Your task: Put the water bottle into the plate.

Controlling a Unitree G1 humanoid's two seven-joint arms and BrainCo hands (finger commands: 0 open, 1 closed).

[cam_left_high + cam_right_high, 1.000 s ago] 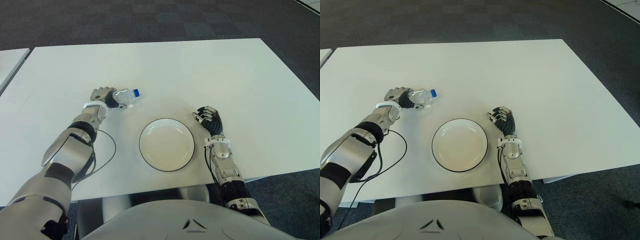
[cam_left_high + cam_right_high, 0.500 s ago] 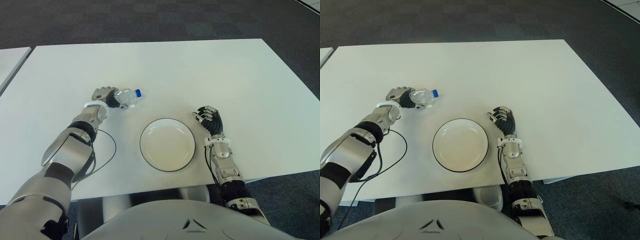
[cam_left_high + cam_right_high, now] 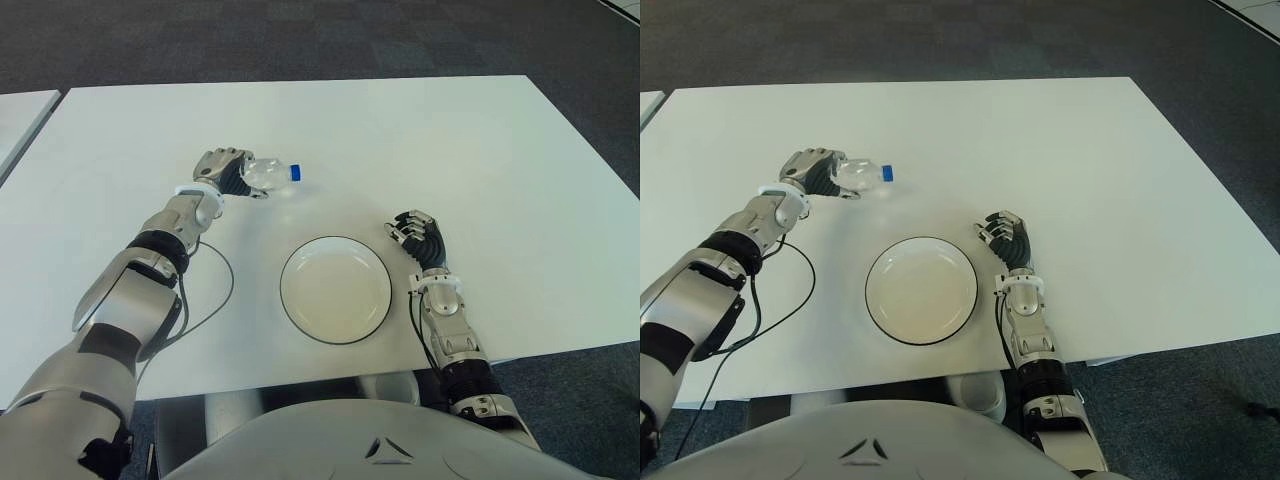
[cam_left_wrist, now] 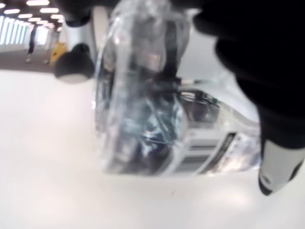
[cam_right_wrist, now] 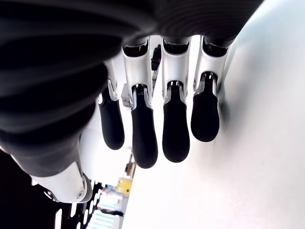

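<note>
Right, here is how things stand at the table.

Left hand [image 3: 222, 170]: out over the far left part of the white table [image 3: 420, 140], fingers wrapped round the water bottle [image 3: 268, 175].

Water bottle: held on its side, blue cap [image 3: 296, 171] pointing toward the robot's right; it sits beyond the plate [image 3: 335, 290] and off to its left, well apart from it.

Eye views: they give the whole layout, with the forearm stretched forward and the bottle sticking out of the fist; whether the bottle touches the table cannot be told from here.

Left wrist view: close in, the clear crumpled bottle [image 4: 157, 109] fills the picture, its printed label visible, and dark fingers [image 4: 257, 76] press across it; the tabletop shows pale under it. Neither the cap nor the plate shows from here.

Right hand [image 3: 420, 238]: just to the right of the plate, idle, holding nothing.

Right wrist view: the four dark fingertips [image 5: 175, 129] hang loosely bent, side by side, beside the white tabletop, which the eye views show less plainly.

Plate: white with a dark rim, near the table's front edge, nothing in it.

Cable [image 3: 205, 310]: a thin black loop lies on the table beside the left forearm.
</note>
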